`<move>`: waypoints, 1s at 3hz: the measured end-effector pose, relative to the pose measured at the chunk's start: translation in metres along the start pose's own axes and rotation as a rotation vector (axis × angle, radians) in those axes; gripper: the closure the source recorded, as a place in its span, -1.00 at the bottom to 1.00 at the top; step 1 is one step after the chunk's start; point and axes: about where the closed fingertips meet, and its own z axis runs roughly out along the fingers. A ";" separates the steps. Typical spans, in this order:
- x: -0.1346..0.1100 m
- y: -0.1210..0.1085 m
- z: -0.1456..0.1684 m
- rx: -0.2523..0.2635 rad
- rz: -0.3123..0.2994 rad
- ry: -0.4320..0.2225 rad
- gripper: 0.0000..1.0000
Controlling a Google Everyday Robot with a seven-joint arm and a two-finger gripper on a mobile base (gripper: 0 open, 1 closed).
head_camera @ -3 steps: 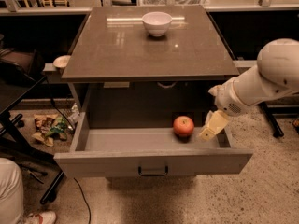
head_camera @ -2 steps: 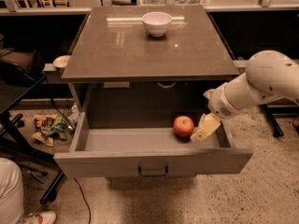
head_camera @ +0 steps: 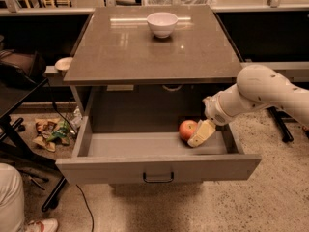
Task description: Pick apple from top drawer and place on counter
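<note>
Camera view: gripper [head_camera: 199, 135] at the apple [head_camera: 187, 129] inside the open top drawer [head_camera: 159, 167]

1. Top drawer stands pulled out from beneath the counter [head_camera: 145, 52], with its dark bar handle [head_camera: 158, 177] facing the camera. This position exposes the interior from above and gives the arm [head_camera: 256, 93] its way in.

2. Apple lies on the drawer floor right of centre, toward the front, with a gap to the right wall. It is not lifted.

3. Gripper is down inside the drawer, its pale tip touching or just beside the apple's right side. The arm reaches in from the right over the drawer's right wall, with the wrist angled down and leftward toward the fruit. Whether the jaws are spread about the apple or closed on it cannot be told, because the pale part hides the contact.

4. Counter carries a white bowl [head_camera: 162, 23] at rear centre, well apart from the drawer.

Judgement: the step in hand is the grasp, and placement is not yet done. The counter's front edge is well behind the apple, so the lift likely needs no drawing forward before rising. The slab's near right portion, away from the bowl, looks the natural set-down spot
</note>
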 end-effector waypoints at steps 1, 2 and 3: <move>0.004 -0.008 0.019 0.001 0.000 -0.005 -1.00; 0.011 -0.011 0.036 -0.003 0.006 -0.013 -1.00; 0.015 -0.012 0.048 -0.006 0.011 -0.026 -1.00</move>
